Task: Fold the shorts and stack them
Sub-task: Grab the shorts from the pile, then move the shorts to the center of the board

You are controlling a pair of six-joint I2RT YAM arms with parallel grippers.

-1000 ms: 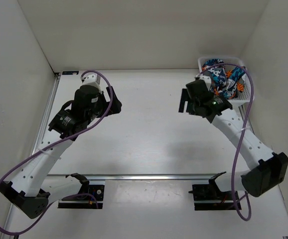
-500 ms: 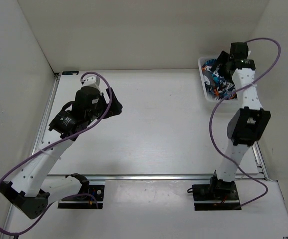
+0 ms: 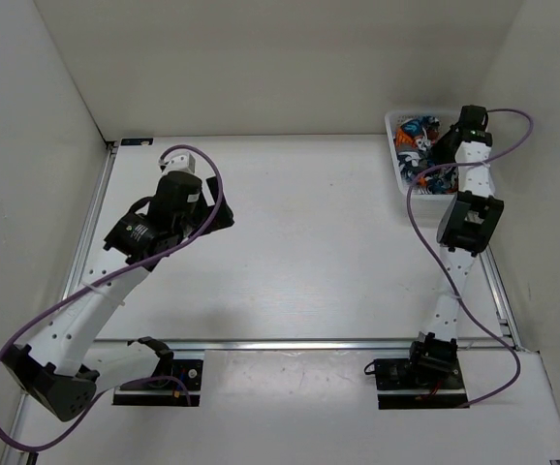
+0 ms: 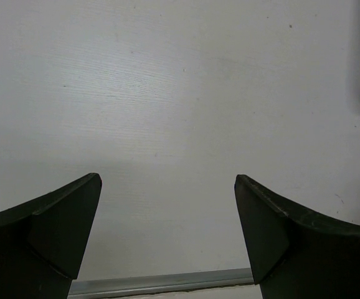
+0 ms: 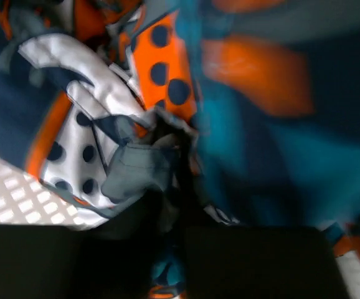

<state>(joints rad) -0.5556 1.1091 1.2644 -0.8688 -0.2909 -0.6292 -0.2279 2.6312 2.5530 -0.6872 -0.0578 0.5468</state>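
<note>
**Right hand down in the basket, pinching the shorts**

The shorts point(image 3: 418, 136) sit bunched in the white mesh basket point(image 3: 393, 155) at the far right corner of the surface point(image 4: 167, 93), and my right arm reaches straight into it. On the right wrist view the cloth fills the frame. The right hand point(image 5: 180, 218) looks drawn in on a grey-blue fold that runs down between its dark fingers point(image 5: 43, 261), so I read that as a grip on the shorts. The left hand point(image 4: 167, 180) hangs over bare surface, spread wide, holding nothing.

I expect the fabric to handle as light, limp and thoroughly crumpled. It should drape and trail the moment it lifts, and it may snag on the mesh wall. A pinch on a loose inner fold like this may bring up only one layer. I'd rather have the waistband or a hem, something with a seam to bite on.

There is a lot I can't make out. The wrist view is blurred and too close to tell which part of the garment I hold. I can't tell whether the basket holds one pair or several. From above, the arm covers the hand and part of the basket.
</note>
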